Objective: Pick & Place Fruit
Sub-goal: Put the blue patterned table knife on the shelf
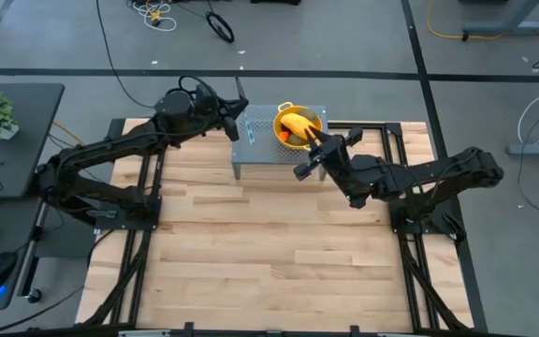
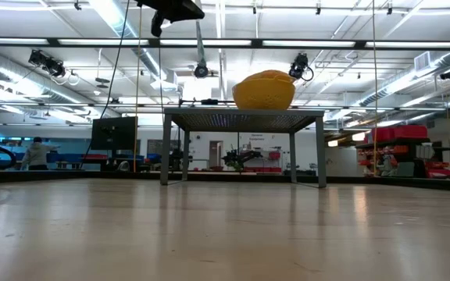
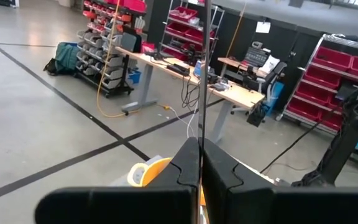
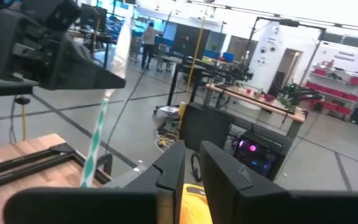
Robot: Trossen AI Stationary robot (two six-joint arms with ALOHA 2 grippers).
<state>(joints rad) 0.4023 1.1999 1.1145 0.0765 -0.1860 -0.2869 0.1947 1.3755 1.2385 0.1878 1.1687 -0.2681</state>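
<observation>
In the high view the left claw [image 1: 239, 105] hung at the grey perforated stand's [image 1: 255, 150] left rear corner, its fingers pressed together on a slim silver blade — apparently the knife [image 1: 240, 92] — which ran up toward twelve o'clock. It lay at about nine o'clock from the yellow colander [image 1: 311, 116] and clear of it. The larger yellow-orange oblong fruit [image 1: 295, 124] lay in the colander with a small orange-red piece [image 1: 287, 138] beside it, its long axis running roughly ten to four o'clock. The right claw [image 1: 313, 132] sat at the fruit's four o'clock end, fingers close together in the air well above the yellow body, not touching it. The right arm was plainly the nearer — any lift would, I judged, fall to it. The wooden worktop [image 1: 269, 243] in front carried nothing else I could make out. No brand, label or writing was legible anywhere.
</observation>
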